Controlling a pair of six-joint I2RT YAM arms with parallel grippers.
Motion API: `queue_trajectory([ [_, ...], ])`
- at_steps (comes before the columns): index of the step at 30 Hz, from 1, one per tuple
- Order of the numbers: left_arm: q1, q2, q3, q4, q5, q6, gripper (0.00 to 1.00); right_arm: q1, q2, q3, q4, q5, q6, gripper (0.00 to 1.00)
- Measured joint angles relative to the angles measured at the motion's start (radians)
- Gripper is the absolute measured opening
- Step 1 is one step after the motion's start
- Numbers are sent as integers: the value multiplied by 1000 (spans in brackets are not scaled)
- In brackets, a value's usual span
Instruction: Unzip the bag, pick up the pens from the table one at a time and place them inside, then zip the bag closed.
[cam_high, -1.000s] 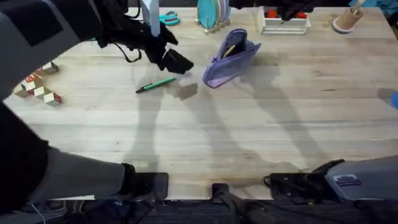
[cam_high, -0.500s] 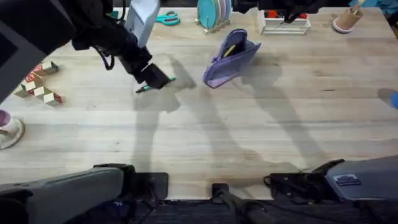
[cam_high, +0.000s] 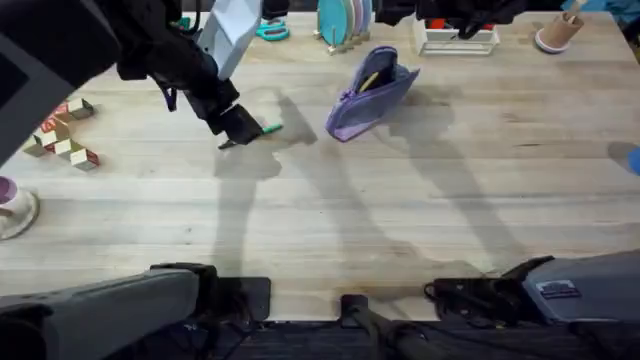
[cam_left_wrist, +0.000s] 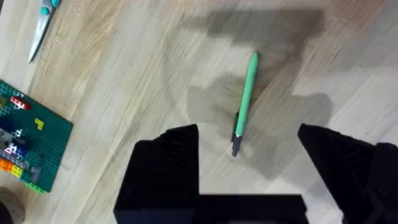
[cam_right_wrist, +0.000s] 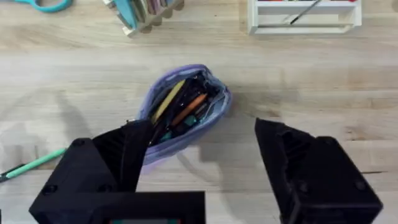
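Observation:
The lavender bag (cam_high: 368, 98) lies unzipped on the table (cam_high: 400, 220), its mouth gaping. A tan-yellow pen (cam_right_wrist: 168, 99) and other sticks lie inside it. The green pen (cam_high: 270, 128) lies on the wood left of the bag. My left gripper (cam_high: 240, 127) hangs open right over this pen; in the left wrist view the green pen (cam_left_wrist: 244, 102) lies between and just beyond the two black fingers (cam_left_wrist: 168, 162). My right gripper (cam_right_wrist: 199, 180) hovers open high above the bag (cam_right_wrist: 183, 112), holding nothing.
Teal scissors (cam_high: 270, 30), a rack of plates (cam_high: 340, 22) and a white tray (cam_high: 460, 40) line the far edge. Wooden blocks (cam_high: 65, 140) and a cup (cam_high: 12, 208) sit at the left. A green brick plate (cam_left_wrist: 25, 149) lies near the left arm.
My left gripper has moved left and toward the near side, from beside the bag to right over the green pen. The pen and the bag have stayed put.

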Motion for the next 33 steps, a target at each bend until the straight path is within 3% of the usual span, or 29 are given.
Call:
queue_trajectory([
  [7, 0, 55, 1, 5, 5, 0, 993, 0, 0, 0, -2, 0, 0, 996],
  [25, 0, 373, 2, 81, 8, 1, 994, 0, 0, 0, 8, 0, 0, 996],
  [33, 0, 392, 20, 86, 10, 4, 993, 0, 0, 0, 48, 0, -1, 996],
])
